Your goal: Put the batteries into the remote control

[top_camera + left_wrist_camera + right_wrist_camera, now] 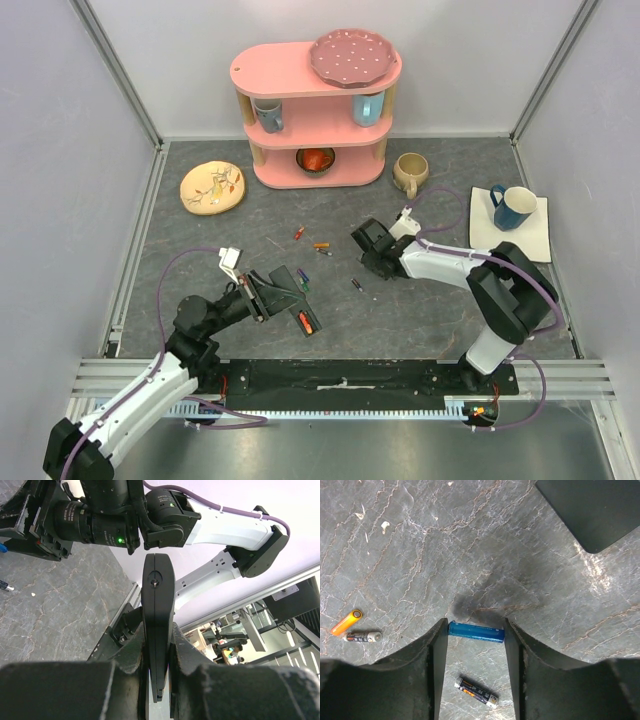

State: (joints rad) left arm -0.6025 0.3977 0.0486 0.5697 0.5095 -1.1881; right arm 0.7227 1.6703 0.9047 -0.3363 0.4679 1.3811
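Observation:
My left gripper (270, 291) is shut on the remote control (158, 595), a slim black bar held edge-on that sticks out past the fingers (187, 652) toward the right arm. My right gripper (476, 641) is low over the table, and a blue battery (476, 632) spans the gap between its fingers, touching both at its ends. Loose batteries lie on the table: an orange one (347, 621), a black one beside it (364, 637), another black one (476, 691), a red one (299, 233) and a green and purple pair (303, 283) by the left gripper.
The remote control in the left gripper has a red-orange part (308, 321) near one end. A black flat shape (592, 510) fills a corner of the right wrist view. At the back stand a pink shelf (318, 110), a yellow plate (212, 187), a beige mug (410, 173) and a blue mug (515, 207).

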